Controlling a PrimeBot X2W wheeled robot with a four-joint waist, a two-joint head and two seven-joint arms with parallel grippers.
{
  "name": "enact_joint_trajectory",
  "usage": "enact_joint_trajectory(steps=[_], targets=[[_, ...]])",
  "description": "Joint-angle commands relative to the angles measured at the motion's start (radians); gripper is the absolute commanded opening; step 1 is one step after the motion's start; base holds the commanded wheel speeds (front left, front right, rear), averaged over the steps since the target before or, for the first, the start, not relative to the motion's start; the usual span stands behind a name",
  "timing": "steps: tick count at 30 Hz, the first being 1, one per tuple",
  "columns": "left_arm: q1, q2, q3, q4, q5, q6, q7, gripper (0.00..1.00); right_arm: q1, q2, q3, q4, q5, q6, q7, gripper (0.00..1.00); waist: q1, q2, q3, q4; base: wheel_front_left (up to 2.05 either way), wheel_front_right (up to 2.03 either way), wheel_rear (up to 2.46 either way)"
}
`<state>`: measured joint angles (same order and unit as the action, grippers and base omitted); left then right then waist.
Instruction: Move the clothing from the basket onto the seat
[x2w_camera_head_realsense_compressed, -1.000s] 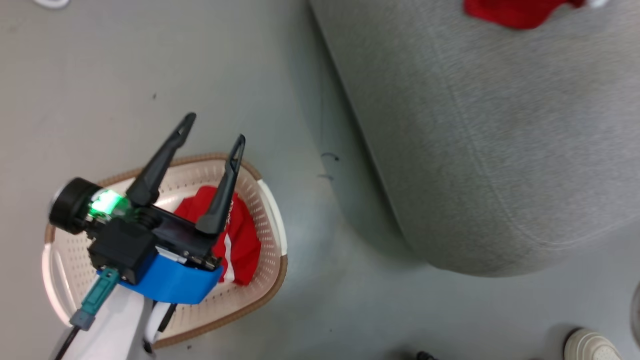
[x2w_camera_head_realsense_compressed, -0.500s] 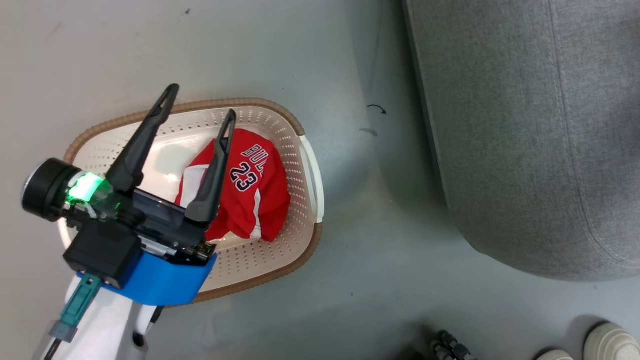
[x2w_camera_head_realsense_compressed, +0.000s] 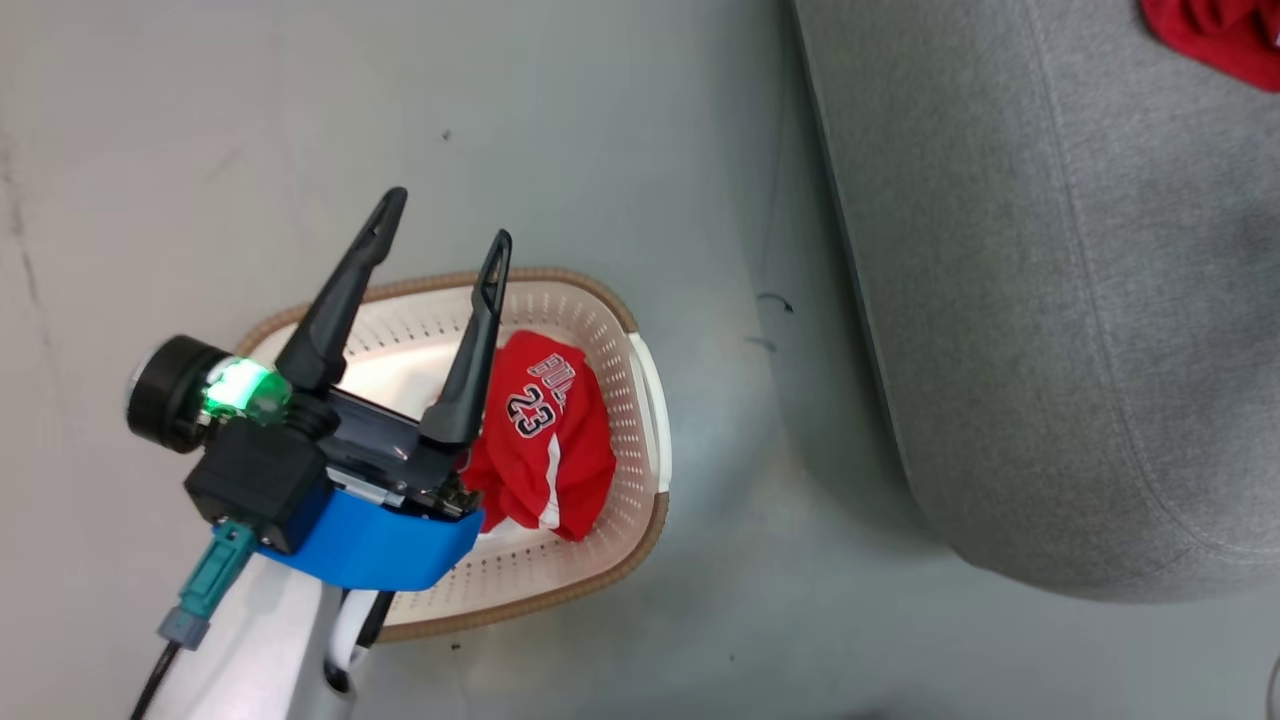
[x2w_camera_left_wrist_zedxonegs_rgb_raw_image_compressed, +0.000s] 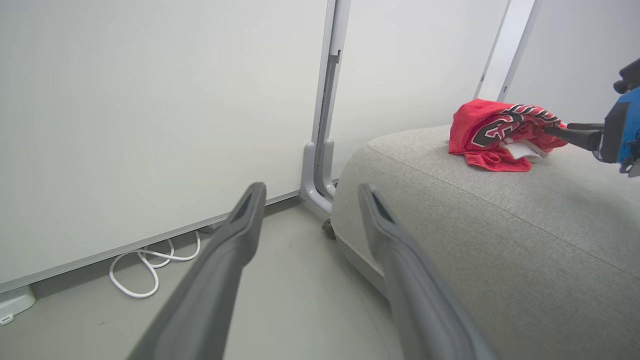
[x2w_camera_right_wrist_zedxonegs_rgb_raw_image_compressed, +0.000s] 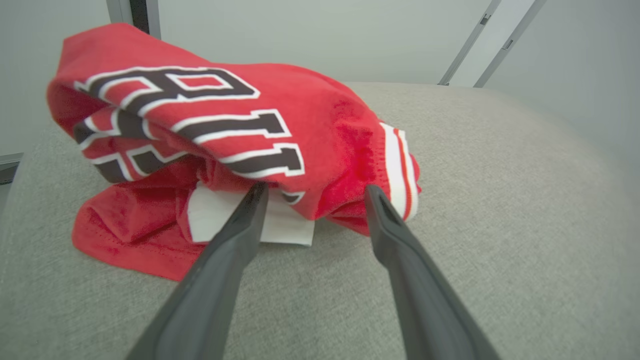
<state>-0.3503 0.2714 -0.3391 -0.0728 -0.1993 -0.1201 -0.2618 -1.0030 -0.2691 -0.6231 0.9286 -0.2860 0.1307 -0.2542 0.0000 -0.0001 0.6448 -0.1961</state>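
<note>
The left tool (x2w_camera_head_realsense_compressed: 448, 217) is spread wide and holds nothing. In the head view it hangs over the basket (x2w_camera_head_realsense_compressed: 625, 380), with a green light (x2w_camera_head_realsense_compressed: 235, 385) lit at its wrist and a blue collar (x2w_camera_head_realsense_compressed: 370, 545) behind its dark body. Just beside its right-hand finger, a red garment (x2w_camera_head_realsense_compressed: 545, 440) lies crumpled in the basket's right half. The number "23" reads clearly on it in dark, white-outlined digits, but the row of letters above the number is folded, so that only "BUL" can be made out. A white stripe runs down the cloth below the number. The basket stands on the grey floor (x2w_camera_head_realsense_compressed: 200, 150), near the seat (x2w_camera_head_realsense_compressed: 1050, 300) but apart from it. The right tool (x2w_camera_right_wrist_zedxonegs_rgb_raw_image_compressed: 316, 189) is also spread, and its two fingertips reach the near edge of a second red garment (x2w_camera_right_wrist_zedxonegs_rgb_raw_image_compressed: 225, 130) heaped on the seat's grey fabric. They are not pinching it. This garment shows large dark, white-outlined characters, bent over the folds so that no word can be read. It also has red-and-white striped trim at one edge and a plain white patch (x2w_camera_right_wrist_zedxonegs_rgb_raw_image_compressed: 250, 225) beneath. In the left wrist view, a white cable (x2w_camera_left_wrist_zedxonegs_rgb_raw_image_compressed: 150, 260) loops on the floor along pale wall panels (x2w_camera_left_wrist_zedxonegs_rgb_raw_image_compressed: 150, 100).
</note>
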Motion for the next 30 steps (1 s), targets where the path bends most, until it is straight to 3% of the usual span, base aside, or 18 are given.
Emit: enact_joint_trajectory(steps=[1,9,17,30], targets=[[0.017,-0.015,0.001,0.02,-0.008,-0.005,-0.005,1.0,0.044,0.017,0.008,-0.011,-0.011,0.0,-0.008,1.0,0.0,0.0001,-0.079,0.018,0.0,0.0,0.0],[0.08,-0.082,0.05,0.105,-0.038,-0.01,-0.005,1.0,0.215,0.103,0.118,-0.136,0.019,0.0,-0.012,1.0,0.0,0.0001,-0.245,0.048,0.0,0.0,0.0],[0.176,-0.139,0.141,0.17,-0.033,-0.011,-0.005,1.0,0.465,0.187,0.255,-0.362,0.134,0.0,-0.012,1.0,0.0,0.0001,-0.405,0.075,0.0,0.0,0.0],[0.285,-0.17,0.256,0.259,-0.009,-0.01,-0.005,1.0,0.785,0.218,0.422,-0.644,0.232,0.0,-0.004,1.0,0.0,0.0001,-0.544,0.139,0.0,0.0,0.0]])
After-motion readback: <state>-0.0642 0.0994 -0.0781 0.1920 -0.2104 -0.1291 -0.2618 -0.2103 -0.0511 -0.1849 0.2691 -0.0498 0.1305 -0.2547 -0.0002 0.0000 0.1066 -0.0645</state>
